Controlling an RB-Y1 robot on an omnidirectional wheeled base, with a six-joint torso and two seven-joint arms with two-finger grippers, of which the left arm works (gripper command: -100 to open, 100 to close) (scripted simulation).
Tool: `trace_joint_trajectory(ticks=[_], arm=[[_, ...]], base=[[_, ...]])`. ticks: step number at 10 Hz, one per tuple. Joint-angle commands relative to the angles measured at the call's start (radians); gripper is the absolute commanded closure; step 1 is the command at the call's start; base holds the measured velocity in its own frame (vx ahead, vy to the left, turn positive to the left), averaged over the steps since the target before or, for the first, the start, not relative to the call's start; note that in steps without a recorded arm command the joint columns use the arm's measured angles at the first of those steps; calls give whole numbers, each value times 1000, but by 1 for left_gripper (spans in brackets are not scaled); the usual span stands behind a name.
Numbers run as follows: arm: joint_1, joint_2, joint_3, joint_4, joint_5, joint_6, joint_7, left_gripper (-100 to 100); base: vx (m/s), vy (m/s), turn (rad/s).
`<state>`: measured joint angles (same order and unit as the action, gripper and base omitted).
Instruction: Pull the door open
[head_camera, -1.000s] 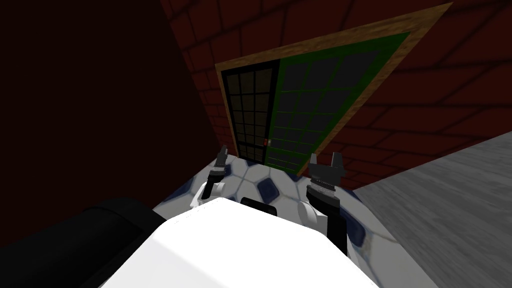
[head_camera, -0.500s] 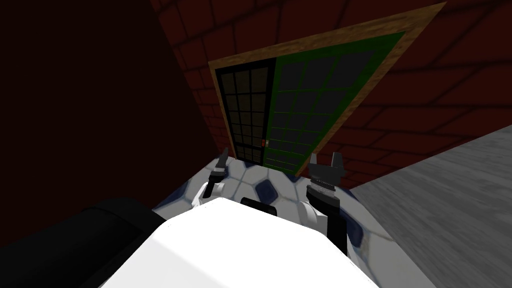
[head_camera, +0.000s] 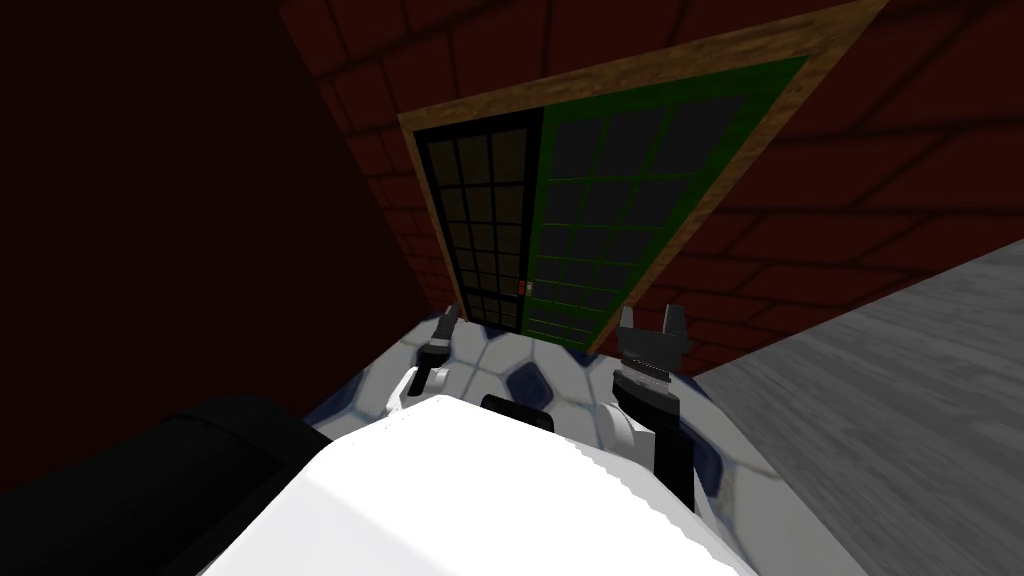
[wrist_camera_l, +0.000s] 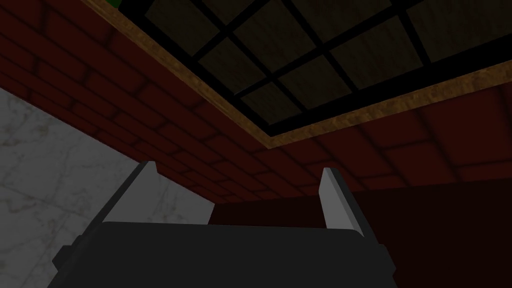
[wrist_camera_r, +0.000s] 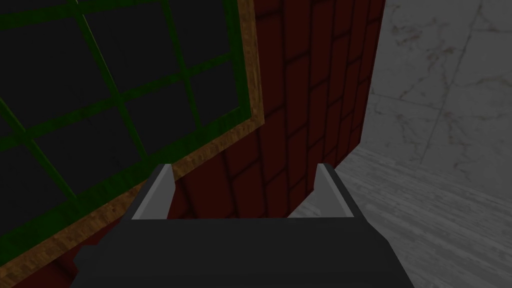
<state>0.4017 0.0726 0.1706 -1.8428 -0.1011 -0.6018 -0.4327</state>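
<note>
Both released: left end effector (head_camera: 447, 320) and right end effector (head_camera: 650, 320) hover short of the green door (head_camera: 620, 190).

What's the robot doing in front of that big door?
The robot is facing a double door in a red brick wall. Its left gripper and right gripper are both open, held up in front of it and touching nothing. The small handle where the two halves meet isn't grabbed yet, and the door looks shut.

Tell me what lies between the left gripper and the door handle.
Head view: nothing stands between left gripper and handle, only tiled floor before the door.
</note>
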Motion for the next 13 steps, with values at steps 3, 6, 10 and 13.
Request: trace_joint_trajectory(ticks=[3,6,10,13], arm=[[-17,6,21,85,-20,-22,-81,-100],[-32,8,38,156,-38,-40,-148,-100],[-48,9,56,228,-56,-57,-216,-100],[-64,8,73,300,-73,-75,-284,-100]], base=[[107,-37,-66],[97,-28,-69],[87,-23,-46],[98,-27,-69]])
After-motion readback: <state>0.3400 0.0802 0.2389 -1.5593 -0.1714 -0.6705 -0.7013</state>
